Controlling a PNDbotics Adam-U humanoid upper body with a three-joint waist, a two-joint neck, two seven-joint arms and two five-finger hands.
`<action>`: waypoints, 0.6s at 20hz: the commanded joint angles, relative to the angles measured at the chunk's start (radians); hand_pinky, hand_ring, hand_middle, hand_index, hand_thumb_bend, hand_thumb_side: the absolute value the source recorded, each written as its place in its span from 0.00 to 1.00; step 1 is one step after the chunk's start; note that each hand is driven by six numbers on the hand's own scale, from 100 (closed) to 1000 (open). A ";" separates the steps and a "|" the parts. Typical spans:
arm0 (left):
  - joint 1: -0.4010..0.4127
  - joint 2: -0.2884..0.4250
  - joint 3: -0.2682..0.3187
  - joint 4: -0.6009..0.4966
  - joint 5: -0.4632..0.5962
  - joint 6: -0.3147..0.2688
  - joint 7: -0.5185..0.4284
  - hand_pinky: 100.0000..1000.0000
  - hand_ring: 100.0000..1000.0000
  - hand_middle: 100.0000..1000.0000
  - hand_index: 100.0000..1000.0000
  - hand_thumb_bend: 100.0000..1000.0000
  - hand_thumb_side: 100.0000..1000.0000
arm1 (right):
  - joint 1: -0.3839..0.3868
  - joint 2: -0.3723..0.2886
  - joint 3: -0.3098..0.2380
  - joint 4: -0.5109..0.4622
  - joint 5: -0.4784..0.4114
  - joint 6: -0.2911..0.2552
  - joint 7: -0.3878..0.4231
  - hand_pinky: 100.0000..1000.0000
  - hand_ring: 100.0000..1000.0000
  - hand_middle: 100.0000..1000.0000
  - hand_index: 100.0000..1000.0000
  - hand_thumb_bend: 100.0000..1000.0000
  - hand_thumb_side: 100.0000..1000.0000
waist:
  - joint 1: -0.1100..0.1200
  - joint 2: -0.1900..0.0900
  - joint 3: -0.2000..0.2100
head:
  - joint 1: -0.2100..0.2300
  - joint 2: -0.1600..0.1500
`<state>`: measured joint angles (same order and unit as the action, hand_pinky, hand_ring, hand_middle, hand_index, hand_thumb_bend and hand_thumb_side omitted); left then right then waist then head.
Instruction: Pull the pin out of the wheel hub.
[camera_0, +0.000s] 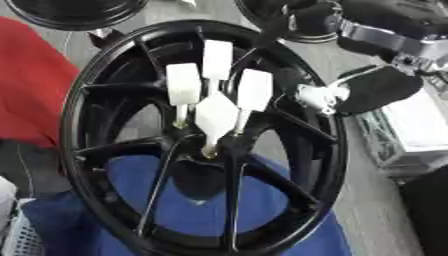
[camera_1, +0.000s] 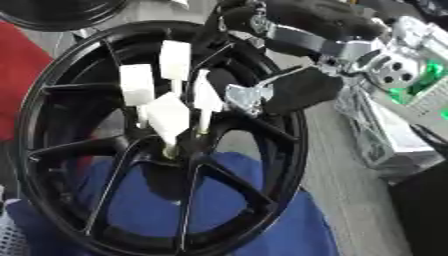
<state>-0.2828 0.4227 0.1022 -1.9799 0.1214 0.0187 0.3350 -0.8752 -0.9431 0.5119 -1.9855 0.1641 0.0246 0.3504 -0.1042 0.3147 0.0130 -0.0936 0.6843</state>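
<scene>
Four white pins (camera_0: 216, 116) sit in the wheel hub (camera_0: 203, 150) at centre. Your right hand (camera_1: 293, 90) hovers just beside the rightmost pin; its fingers are open. Risk: an angled pull could jam the pin or tip the wheel.

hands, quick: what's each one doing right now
Right hand: beside the wheel hub near the white pins, holding nothing visible; it is open.
Left hand: not in view.
</scene>
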 joint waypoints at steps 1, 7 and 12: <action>-0.006 0.031 0.002 -0.020 -0.002 0.001 -0.003 0.79 0.69 0.57 0.70 0.29 0.57 | -0.031 -0.016 -0.009 -0.014 -0.024 0.047 0.053 0.81 0.76 0.73 0.82 0.06 0.66 | 0.003 -0.024 -0.003 | 0.004 0.004; -0.006 0.031 0.001 -0.020 -0.001 0.004 -0.005 0.79 0.69 0.57 0.70 0.29 0.57 | -0.049 -0.016 -0.001 -0.014 -0.071 0.146 0.151 0.84 0.81 0.78 0.87 0.18 0.64 | -0.002 -0.022 -0.003 | 0.007 0.023; -0.009 0.030 0.002 -0.020 0.001 0.004 -0.006 0.79 0.69 0.57 0.70 0.29 0.57 | -0.059 -0.009 -0.002 -0.014 -0.118 0.231 0.237 0.85 0.84 0.81 0.90 0.24 0.57 | -0.005 -0.022 -0.001 | 0.006 0.036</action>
<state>-0.2823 0.4300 0.1020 -1.9799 0.1223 0.0230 0.3307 -0.9163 -0.9361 0.5243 -1.9857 0.0622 0.2396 0.5654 -0.1138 0.3147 0.0128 -0.0890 0.7175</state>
